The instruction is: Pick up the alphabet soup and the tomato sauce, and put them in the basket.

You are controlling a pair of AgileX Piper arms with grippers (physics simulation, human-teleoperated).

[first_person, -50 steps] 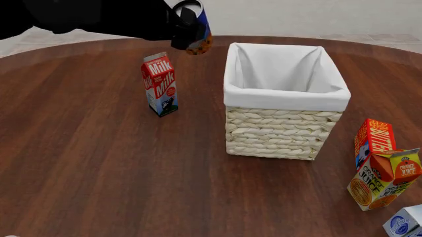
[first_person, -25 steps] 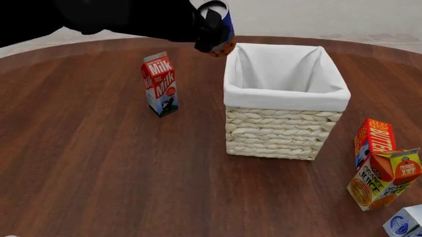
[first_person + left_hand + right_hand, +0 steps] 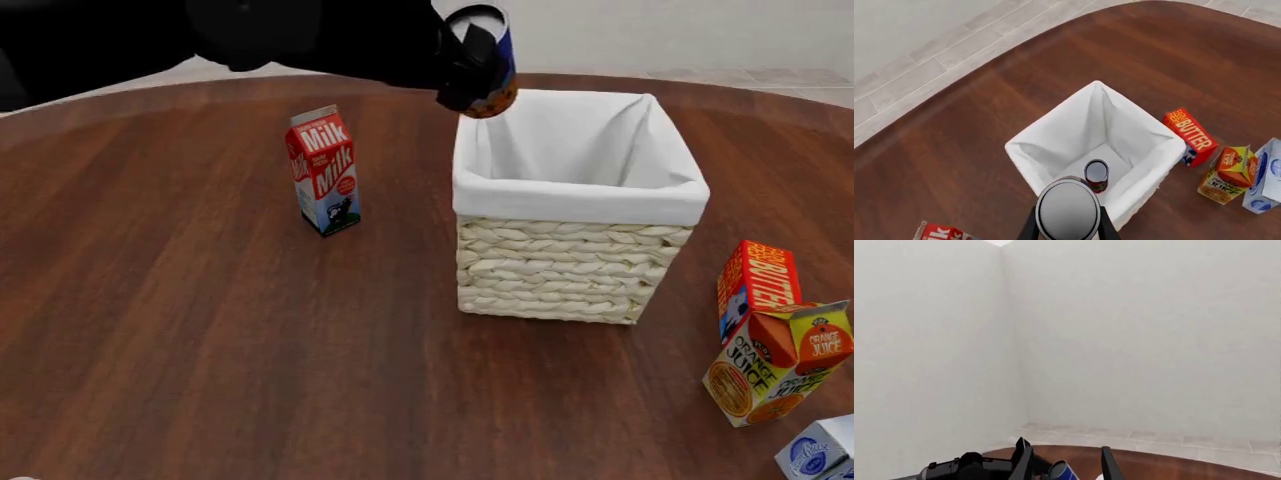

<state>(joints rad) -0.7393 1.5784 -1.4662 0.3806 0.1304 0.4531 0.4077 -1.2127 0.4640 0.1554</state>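
A: Left wrist view first. State of the left end effector point(image 3: 1068, 231)?

B: Clamped on the soup point(image 3: 1068, 214); a dark finger shows on each side of the can. The can's long axis is vertical, silver top facing the camera.

A: Where is the basket point(image 3: 1054, 187) relative to it?

B: Below and slightly ahead. In the front view the soup point(image 3: 489, 62) hangs above the basket's point(image 3: 577, 198) far-left corner, so I judge the can is over the rim rather than over the centre of the opening. The coming move turns on that: carry it further over the opening, then release.

A: The sauce point(image 3: 1096, 175)?

B: Upright on the liner inside the basket.

A: Right end effector point(image 3: 1062, 460)?

B: Fingers apart, nothing between them, aimed at the wall. The left arm is the one at the basket.

A: Counts?

B: One soup, one sauce, one basket. On the worktop point(image 3: 200, 330): one milk point(image 3: 323, 171), one butter point(image 3: 757, 287), one juice point(image 3: 779, 362), one white-blue carton point(image 3: 818, 452).
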